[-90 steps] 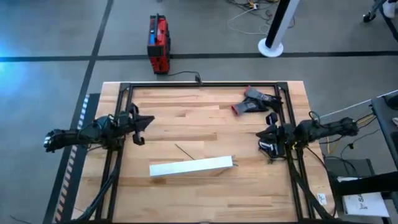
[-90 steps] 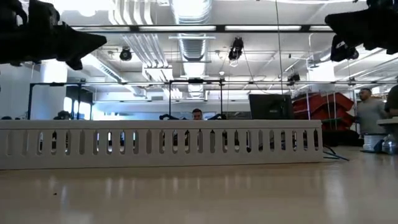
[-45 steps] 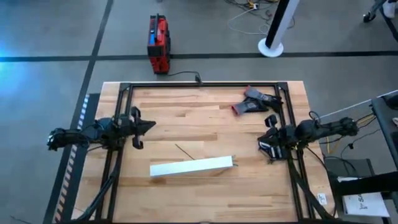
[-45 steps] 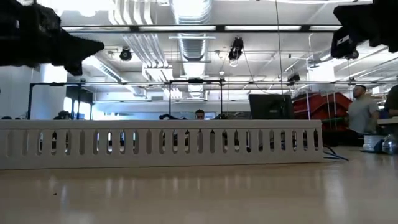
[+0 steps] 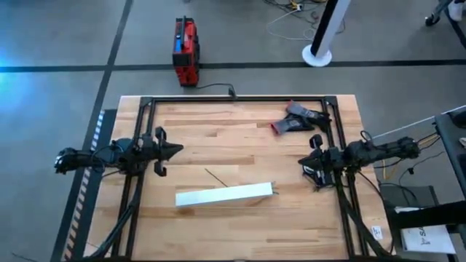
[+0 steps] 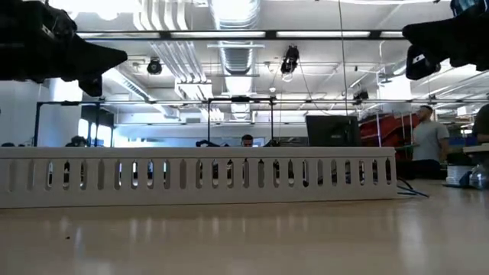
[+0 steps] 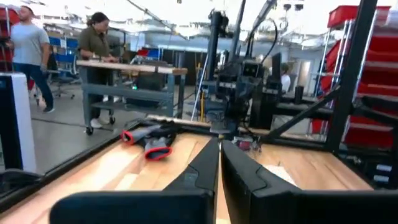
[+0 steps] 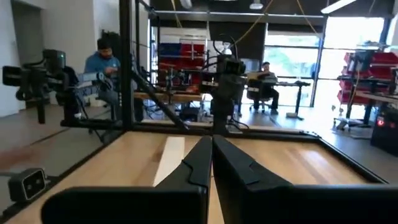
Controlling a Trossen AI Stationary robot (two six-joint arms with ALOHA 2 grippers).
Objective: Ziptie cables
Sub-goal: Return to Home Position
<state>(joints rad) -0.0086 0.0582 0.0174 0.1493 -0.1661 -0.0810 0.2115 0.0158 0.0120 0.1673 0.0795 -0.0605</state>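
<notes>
A long white slotted channel [image 5: 224,194] lies on the wooden table toward the near edge; it fills the width of the low view [image 6: 199,177]. The ziptie [image 5: 215,177], a thin dark strip, lies flat just beyond it. Thin cables [image 5: 277,193] lie at the channel's right end [image 6: 411,191]. My left gripper [image 5: 179,149] hovers at the table's left side, pointing right, fingers shut [image 7: 219,143]. My right gripper [image 5: 304,166] hovers at the right side, pointing left, fingers shut [image 8: 211,140]. Both are above the table and hold nothing.
A pair of black and red gloves lies at the table's far right [image 7: 149,138]. A black metal frame [image 5: 233,98] runs along the table's edges. People stand and sit in the room beyond the table.
My left gripper has drifted a little toward the table's near edge, still shut. The channel, ziptie and cables have stayed where they were.
</notes>
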